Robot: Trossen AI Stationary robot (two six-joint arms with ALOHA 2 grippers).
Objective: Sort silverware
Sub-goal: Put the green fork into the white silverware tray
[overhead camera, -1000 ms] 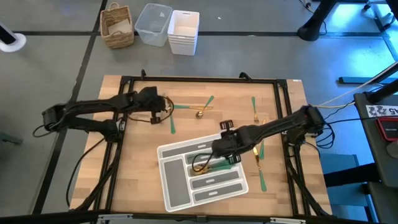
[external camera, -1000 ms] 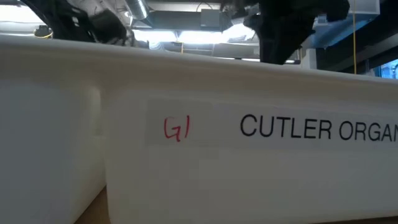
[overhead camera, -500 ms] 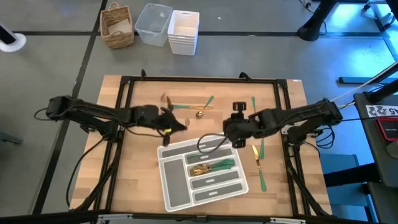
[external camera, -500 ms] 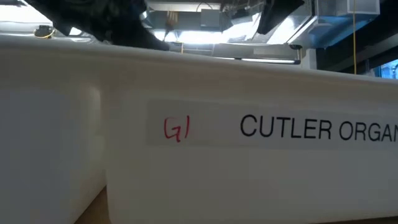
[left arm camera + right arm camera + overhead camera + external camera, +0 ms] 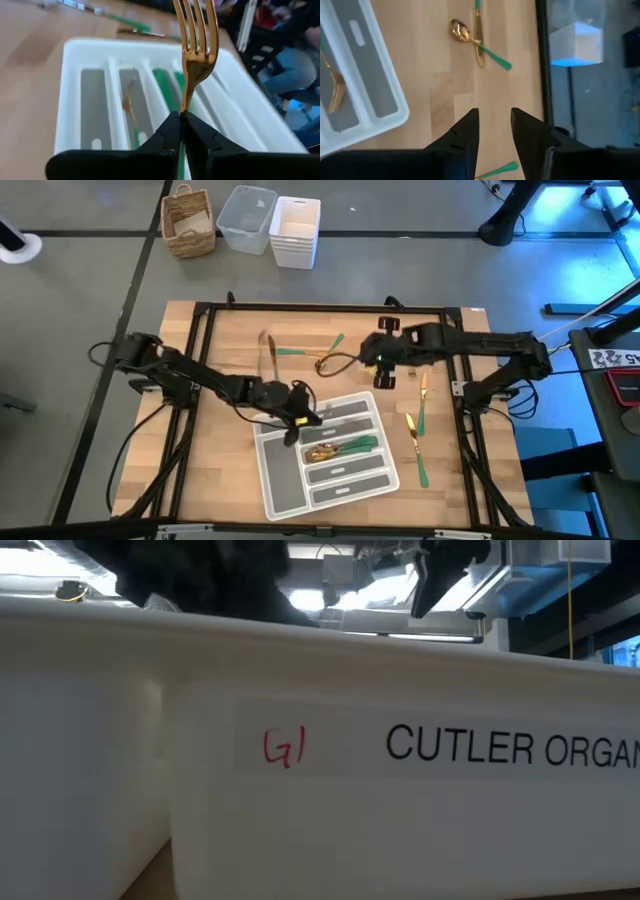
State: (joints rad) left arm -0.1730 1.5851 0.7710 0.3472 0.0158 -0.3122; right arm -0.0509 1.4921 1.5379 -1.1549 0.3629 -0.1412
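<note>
Over the tray (image 5: 275,485), left hand (image 5: 182,120) grips 1 fork (image 5: 197,45); right hand (image 5: 493,127) part open.

Setting: robotics lab or test cell. Butcher-block tabletop (image 5: 230,340) framed by black rails on a grey concrete floor (image 5: 90,290). Wicker basket (image 5: 189,220), clear plastic bin (image 5: 246,218) and stacked white bins (image 5: 295,230) sit on the floor beyond it. Low view: overhead strip lighting (image 5: 330,600).

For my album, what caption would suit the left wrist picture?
Left gripper shut on a gold fork, poised above the white tray.
</note>
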